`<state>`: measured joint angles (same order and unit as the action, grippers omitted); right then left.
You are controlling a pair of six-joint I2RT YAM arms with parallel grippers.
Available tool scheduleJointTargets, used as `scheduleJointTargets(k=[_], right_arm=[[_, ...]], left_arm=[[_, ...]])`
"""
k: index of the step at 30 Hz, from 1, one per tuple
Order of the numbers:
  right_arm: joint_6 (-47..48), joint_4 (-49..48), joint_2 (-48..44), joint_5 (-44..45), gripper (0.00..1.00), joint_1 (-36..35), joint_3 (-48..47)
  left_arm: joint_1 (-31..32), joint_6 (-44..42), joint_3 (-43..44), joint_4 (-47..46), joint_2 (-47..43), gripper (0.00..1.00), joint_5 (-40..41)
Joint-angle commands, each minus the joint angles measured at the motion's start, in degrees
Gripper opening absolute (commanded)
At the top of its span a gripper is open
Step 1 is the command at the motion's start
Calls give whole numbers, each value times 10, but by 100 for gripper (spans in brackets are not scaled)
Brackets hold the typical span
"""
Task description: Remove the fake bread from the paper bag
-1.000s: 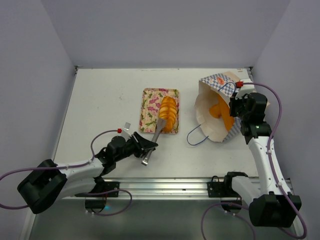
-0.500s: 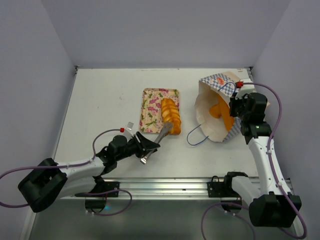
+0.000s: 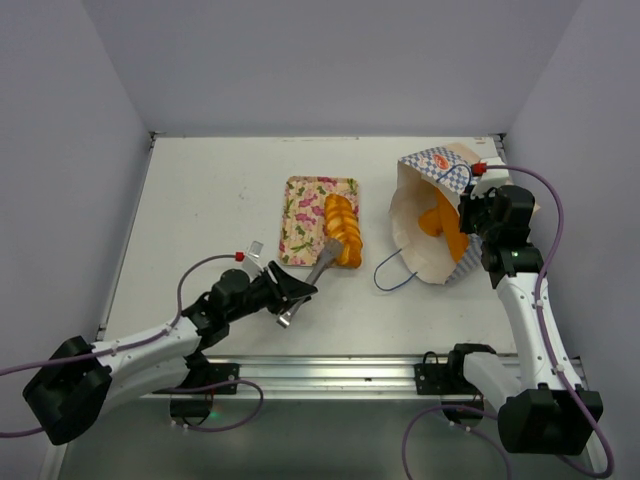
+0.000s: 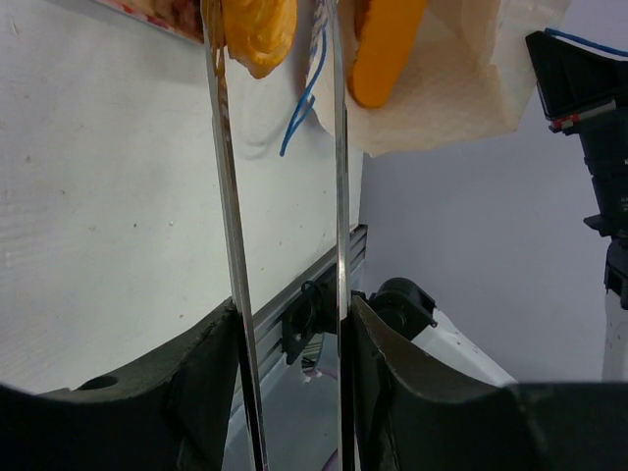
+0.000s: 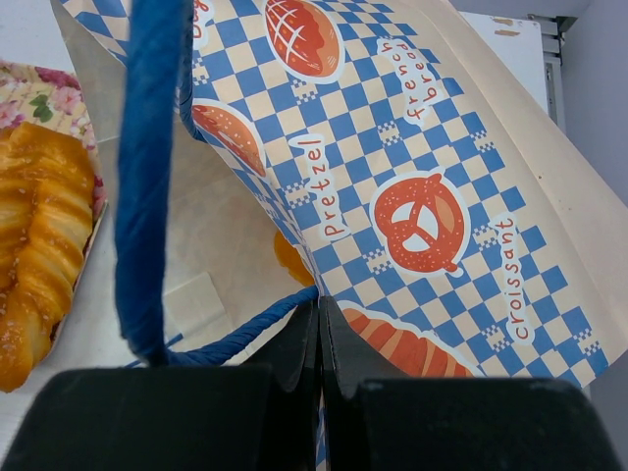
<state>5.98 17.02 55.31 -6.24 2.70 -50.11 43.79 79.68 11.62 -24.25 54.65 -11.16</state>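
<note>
okay, on my top feed the left claw (image 3: 288, 297) is clamped on a pair of metal tongs (image 3: 312, 272), its fingers (image 4: 211, 378) pressing on the two blades from outside. the blades stand parted. they reach toward the near end of a ridged croissant (image 3: 342, 228), and in the left wrist view that end sits between the tips. i cannot tell whether they actually squeeze it. the croissant lies along the right side of the flowered tray (image 3: 300, 215), with its near end hanging over the tray's near rim. the tray rests flat near the middle of the counter (image 3: 220, 200).

to the right, well apart from the tray, the paper bag (image 3: 415, 235) lies tipped on its side, its mouth gaping toward the tray. i see two or more orange pieces (image 3: 442, 228) inside, against the lower wall. one blue cord handle (image 3: 390, 270) trails out onto the counter in front of the mouth.

the right claw (image 3: 468, 215) is at the bag's checkered rim, fingers pressed together, pinching the bag where the other blue cord meets the paper.
</note>
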Motion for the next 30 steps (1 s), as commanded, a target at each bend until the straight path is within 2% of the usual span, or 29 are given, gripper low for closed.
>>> scheduleJointTargets(k=[1, 13, 17, 20, 23, 27, 30], right_arm=[[-10, -23, -14, -11, 0, 3, 2], [-10, -23, -20, -17, 0, 4, 2], [-7, -21, -20, -21, 0, 4, 0], [2, -15, -22, -32, 0, 4, -3], [12, -4, -27, -47, 0, 6, -10], [36, 30, -24, -90, 0, 7, -40], [65, 68, -11, -155, 0, 9, -67]], left_arm=[[2, -29, 28, 37, -34, 49, 29], [2, -65, 44, 116, -82, 48, 62], [2, -131, 93, 163, -99, 45, 77], [4, -187, 116, 158, -104, 40, 65], [9, -229, 134, 122, -93, 36, 12], [23, -290, 160, 84, -27, 34, -54], [57, -341, 198, 83, 31, 34, -59]])
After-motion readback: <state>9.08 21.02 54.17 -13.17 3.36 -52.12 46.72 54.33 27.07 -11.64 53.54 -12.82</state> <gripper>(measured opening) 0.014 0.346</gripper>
